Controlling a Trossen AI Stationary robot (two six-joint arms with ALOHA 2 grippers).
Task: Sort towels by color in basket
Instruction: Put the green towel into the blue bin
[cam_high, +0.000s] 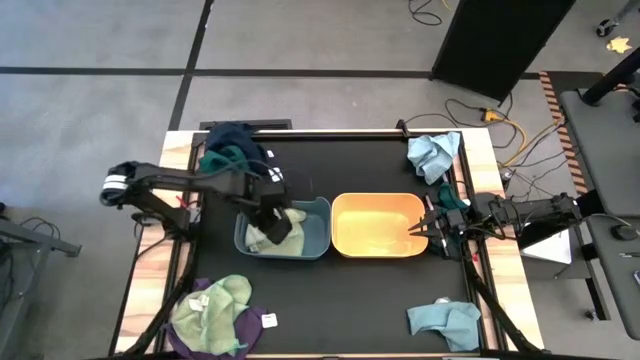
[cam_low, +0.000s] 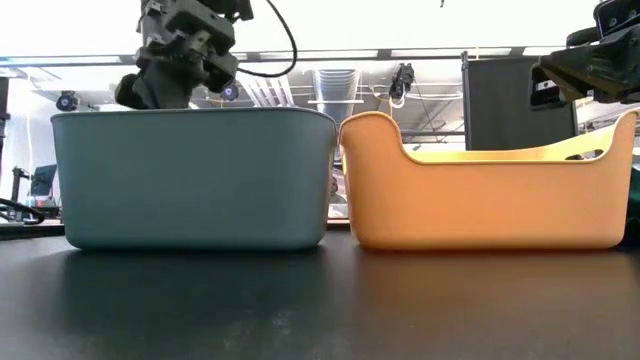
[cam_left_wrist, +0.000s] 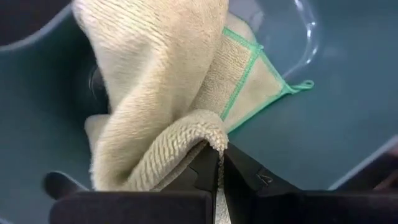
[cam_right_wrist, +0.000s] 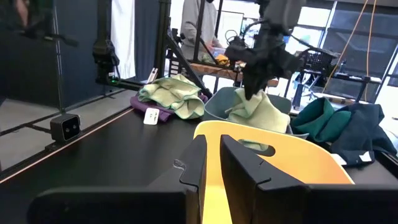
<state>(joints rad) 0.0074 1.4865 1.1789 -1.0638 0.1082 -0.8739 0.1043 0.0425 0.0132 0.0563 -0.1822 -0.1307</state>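
Observation:
My left gripper (cam_high: 278, 222) reaches down into the blue-grey tub (cam_high: 318, 238) and is shut on a pale green towel (cam_left_wrist: 155, 93) with a green hem. In the low view the tub wall (cam_low: 190, 180) hides its fingertips. My right gripper (cam_right_wrist: 212, 163) hovers at the right end of the yellow tub (cam_high: 380, 225), its fingers a narrow gap apart and touching nothing. Other towels lie on the table: a navy and dark teal heap (cam_high: 235, 150), a light blue one (cam_high: 435, 155), another light blue one (cam_high: 445, 322), and a pale green one on purple (cam_high: 215, 310). My left gripper pinches a fold of the pale green towel (cam_left_wrist: 199, 127) between its two fingers, coming from above and pointing down into the tub. The towel hangs slack below the fingers (cam_right_wrist: 255, 109). Its lower part with the hemmed corner (cam_left_wrist: 273, 87) lies on the tub's floor.
The two tubs stand side by side at the table's middle, touching or nearly so. The yellow tub (cam_low: 480, 200) holds no towel that I can see. Bare black table lies near and far of the tubs. A person (cam_right_wrist: 199, 25) stands in the room beyond the table.

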